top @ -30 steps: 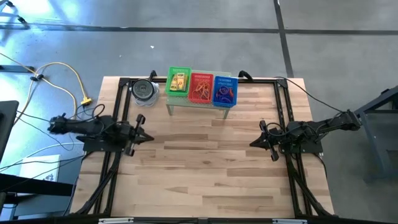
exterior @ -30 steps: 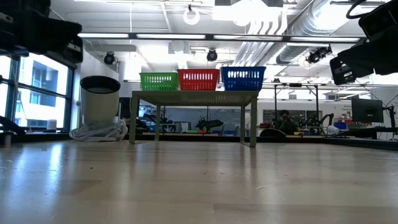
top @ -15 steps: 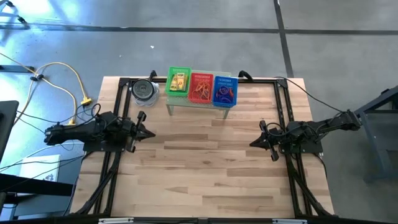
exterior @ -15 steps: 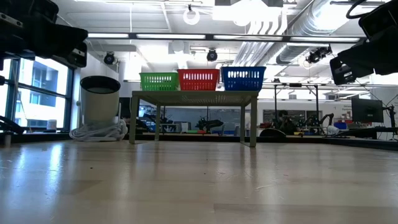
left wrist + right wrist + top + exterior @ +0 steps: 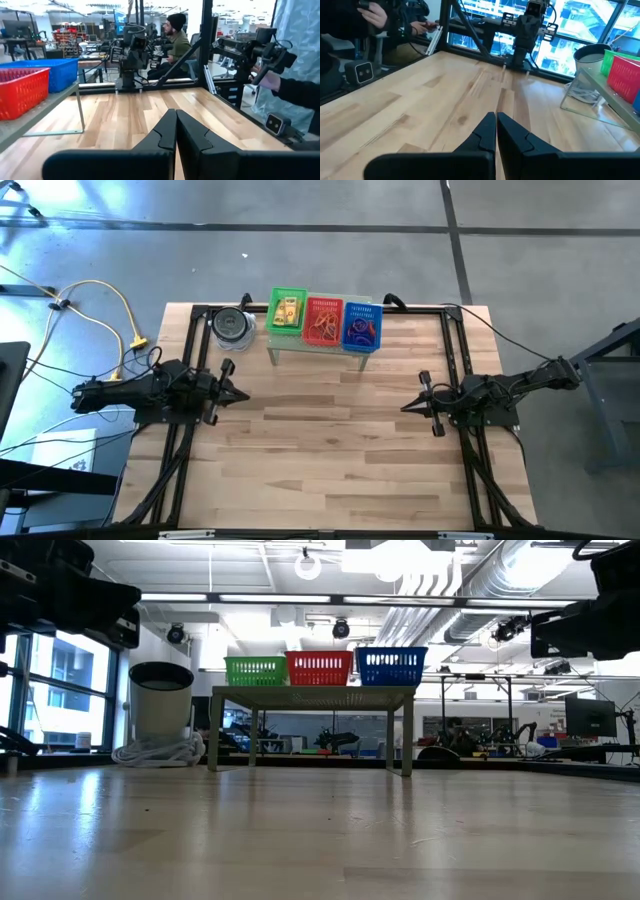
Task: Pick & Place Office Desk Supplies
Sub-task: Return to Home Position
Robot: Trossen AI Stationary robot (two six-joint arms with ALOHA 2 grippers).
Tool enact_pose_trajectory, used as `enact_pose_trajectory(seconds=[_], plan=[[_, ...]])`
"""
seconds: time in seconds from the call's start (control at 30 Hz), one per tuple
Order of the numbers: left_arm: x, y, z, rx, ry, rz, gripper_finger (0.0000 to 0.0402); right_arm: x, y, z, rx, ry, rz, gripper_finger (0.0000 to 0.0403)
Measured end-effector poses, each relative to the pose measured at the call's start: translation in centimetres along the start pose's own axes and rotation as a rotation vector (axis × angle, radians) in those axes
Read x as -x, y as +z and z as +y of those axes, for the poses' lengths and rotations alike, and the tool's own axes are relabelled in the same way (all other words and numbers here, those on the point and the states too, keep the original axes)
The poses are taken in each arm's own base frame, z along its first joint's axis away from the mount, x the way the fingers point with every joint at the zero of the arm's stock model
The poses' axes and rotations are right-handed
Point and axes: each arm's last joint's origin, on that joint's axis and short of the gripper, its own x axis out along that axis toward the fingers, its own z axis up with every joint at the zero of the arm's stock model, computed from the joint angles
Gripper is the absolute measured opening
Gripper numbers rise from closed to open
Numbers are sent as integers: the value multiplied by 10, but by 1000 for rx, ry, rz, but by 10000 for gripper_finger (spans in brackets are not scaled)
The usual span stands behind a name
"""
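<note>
Both arms are matt black all over. The left arm (image 5: 150, 392) and the right arm (image 5: 505, 390) are built of slim jointed segments, and a thin dark cable (image 5: 505, 340) runs to the right one. The left gripper (image 5: 176, 114) and right gripper (image 5: 496, 116) each have two flat, angular dark fingers with stepped inner edges on a broad black crossbar (image 5: 105, 164).

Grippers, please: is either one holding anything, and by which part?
Nothing is held. The left gripper and right gripper are both shut and empty, above the table.
</note>
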Motion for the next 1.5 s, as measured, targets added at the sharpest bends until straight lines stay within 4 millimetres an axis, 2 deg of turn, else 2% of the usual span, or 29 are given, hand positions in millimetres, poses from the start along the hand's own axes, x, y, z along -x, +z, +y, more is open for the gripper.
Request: enact_pose_trajectory(seconds=[0.17,0.53,1.07,1.5], plan=[[0,0,0,42,0,0,1,0,0,0,-4,0,2,3],[0,0,-1,-1,-26,1,1,0,0,0,-6,-3,1,3],[0,0,-1,8,-26,1,1,2,-5,-25,-32,-238,46,3],[0,0,-1,13,-25,1,1,2,-5,-26,-33,-252,48,3]])
